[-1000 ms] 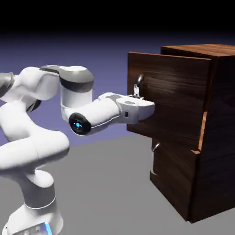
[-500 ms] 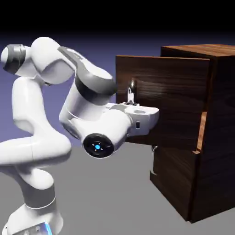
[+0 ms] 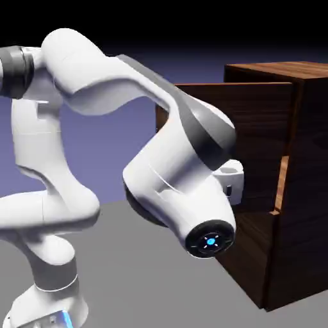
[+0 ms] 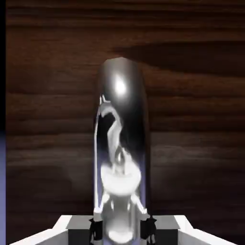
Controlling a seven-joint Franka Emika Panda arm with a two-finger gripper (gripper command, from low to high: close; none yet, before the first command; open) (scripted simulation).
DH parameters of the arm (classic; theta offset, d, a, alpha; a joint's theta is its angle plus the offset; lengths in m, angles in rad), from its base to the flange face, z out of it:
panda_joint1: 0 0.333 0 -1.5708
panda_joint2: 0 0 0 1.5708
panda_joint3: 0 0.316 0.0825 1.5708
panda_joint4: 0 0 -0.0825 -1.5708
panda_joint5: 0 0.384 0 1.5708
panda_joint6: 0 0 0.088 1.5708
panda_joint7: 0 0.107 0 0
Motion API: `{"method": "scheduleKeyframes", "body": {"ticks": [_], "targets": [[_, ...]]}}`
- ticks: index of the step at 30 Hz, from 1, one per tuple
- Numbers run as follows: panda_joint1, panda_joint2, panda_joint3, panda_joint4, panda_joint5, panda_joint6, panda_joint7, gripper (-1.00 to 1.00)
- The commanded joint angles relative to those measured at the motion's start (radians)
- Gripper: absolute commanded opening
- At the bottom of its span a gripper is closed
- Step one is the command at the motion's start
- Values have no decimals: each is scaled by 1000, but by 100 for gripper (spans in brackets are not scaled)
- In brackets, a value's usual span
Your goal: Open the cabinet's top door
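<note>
1. Swinging up and across the exterior view, the arm (image 3: 173,166) now fills the middle of the picture, where a second ago it already reached across to the door handle; its big elbow link hides the place where the hand meets the wood.

2. Further left than before sits the top door (image 3: 256,109): its free edge has travelled toward the exterior view's left, so the panel stands well out from the cabinet (image 3: 301,192), with a lit gap showing along the cabinet's front corner.

3. Only a small white part of the hand peeks out below the elbow link in the exterior view, so the grasp cannot be read there.

4. From the hand view, the gripper (image 4: 121,229) is clenched on the handle (image 4: 122,124), the curved silver bar rising straight up between the two dark fingertips (image 4: 97,228) against the wood grain.

5. At the far left edge of the hand view, a thin violet strip of backdrop shows beside the panel's edge, so the handle sits near the door's free edge.

6. My judgement: the door is already partly open and the pull is well under way; the grip looks centred on the handle, and the main risk is the fingers sliding off as the arm keeps sweeping.
</note>
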Motion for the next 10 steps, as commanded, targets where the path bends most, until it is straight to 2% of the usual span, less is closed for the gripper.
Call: {"method": "scheduleKeyframes", "body": {"ticks": [1, 8, 9, 10], "targets": [[3, 36, 6, 34, -24, -4, -1, -100], [37, 264, 42, 259, -165, -47, 14, -100], [37, 264, 42, 259, -165, -47, 14, 100], [37, 264, 42, 259, -165, -47, 14, 100]]}}
